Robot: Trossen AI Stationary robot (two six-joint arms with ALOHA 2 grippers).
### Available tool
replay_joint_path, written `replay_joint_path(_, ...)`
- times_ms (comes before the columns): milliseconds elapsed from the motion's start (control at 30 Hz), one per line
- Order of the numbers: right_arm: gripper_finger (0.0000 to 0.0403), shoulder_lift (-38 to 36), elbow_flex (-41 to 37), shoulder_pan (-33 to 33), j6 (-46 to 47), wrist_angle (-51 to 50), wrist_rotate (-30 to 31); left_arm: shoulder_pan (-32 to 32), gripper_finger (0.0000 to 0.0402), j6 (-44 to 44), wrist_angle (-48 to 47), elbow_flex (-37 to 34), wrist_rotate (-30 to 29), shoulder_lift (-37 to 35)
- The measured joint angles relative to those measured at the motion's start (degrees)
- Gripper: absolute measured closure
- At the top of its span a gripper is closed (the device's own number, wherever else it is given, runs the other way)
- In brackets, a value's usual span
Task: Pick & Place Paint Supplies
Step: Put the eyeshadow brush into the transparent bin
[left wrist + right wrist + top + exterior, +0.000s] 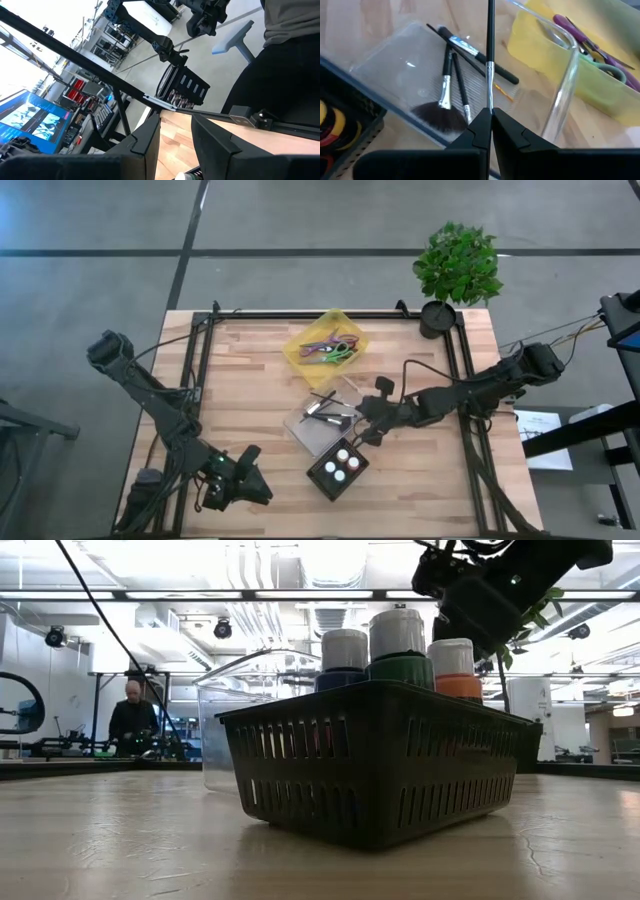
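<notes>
Right gripper (490,122) clamped on a thin dark brush (490,55) — shaft stands above the clear tray (385,65), apparently clear of four brushes (452,75) lying inside.

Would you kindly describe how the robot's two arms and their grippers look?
Both arms are dark, nearly black, built from slim jointed links with thin black cables trailing to the table frame. The left gripper is blocky and black, with a tiny green light on its wrist. The right gripper has two flat, matte black fingers with angular tips.
</notes>
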Motion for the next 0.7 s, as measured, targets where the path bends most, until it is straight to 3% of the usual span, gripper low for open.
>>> replay_joint_path(467,0.0393,0.0,0.0,-1.2,0.2,0.9,0.3,0.0,0.0283,0.0,0.0,0.0,0.0,0.0)
replay_joint_path(700,0.0393,0.0,0.0,-1.1,-4.5,1.0,0.3,0.0,0.0283,0.0,0.0,0.0,0.0,0.0)
